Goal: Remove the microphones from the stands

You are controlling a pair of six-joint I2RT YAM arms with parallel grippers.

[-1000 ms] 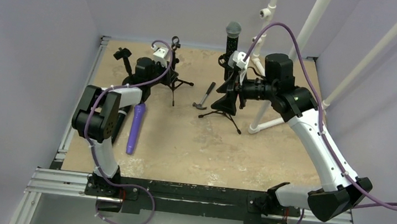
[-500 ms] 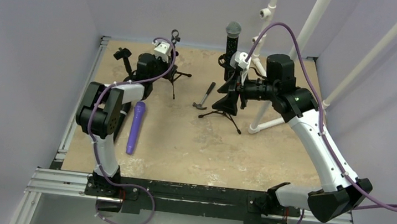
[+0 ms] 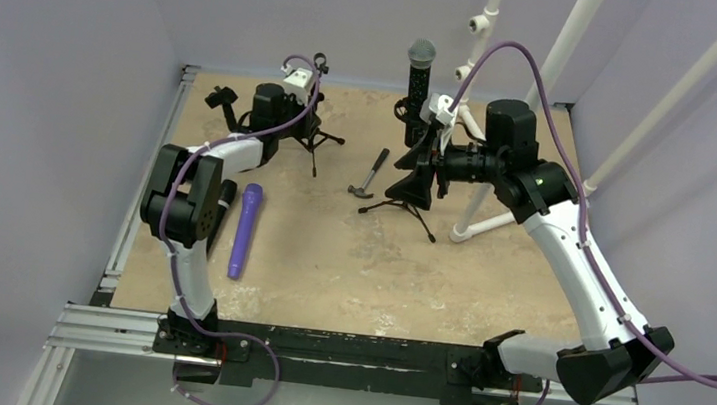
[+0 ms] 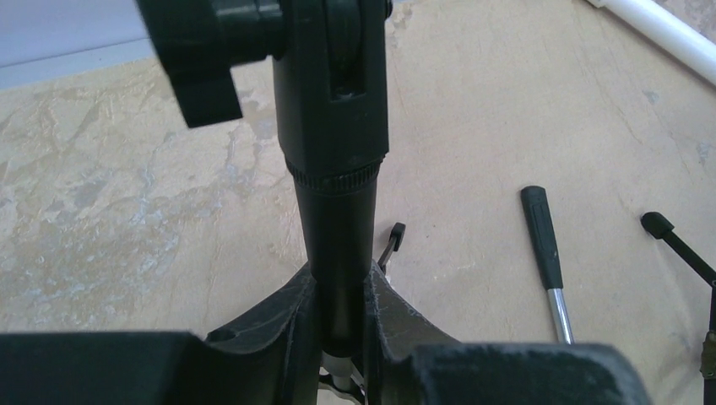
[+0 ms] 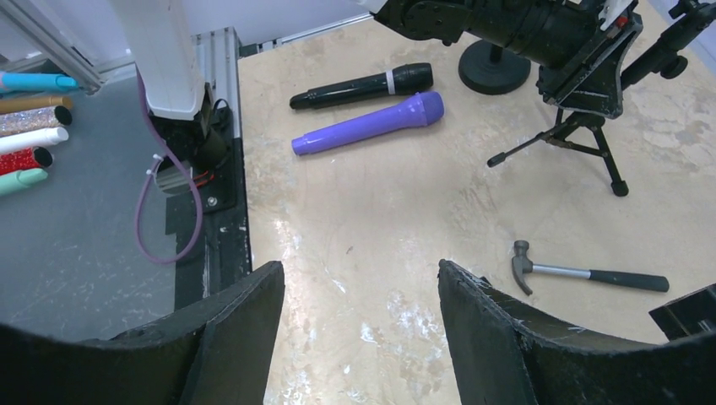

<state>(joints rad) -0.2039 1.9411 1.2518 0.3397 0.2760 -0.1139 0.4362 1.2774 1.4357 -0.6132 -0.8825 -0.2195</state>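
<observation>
Gripping stand [image 4: 338, 211] | left fingers [image 4: 279, 333] clamped | right fingers [image 5: 228, 337] spread, empty

Tan marbled table [image 3: 348, 262] up now; a purple microphone [image 3: 243, 231] lies flat on the left side, a black microphone [image 5: 363, 86] just beside it and roughly parallel; a hammer [image 3: 372, 172] lies mid-table towards the back; a tripod stand [image 3: 400, 205] is planted just right of it; a white pipe [image 3: 481, 227] rests beyond; a smaller tripod stand [image 5: 581, 126] spreads its legs back left.
</observation>
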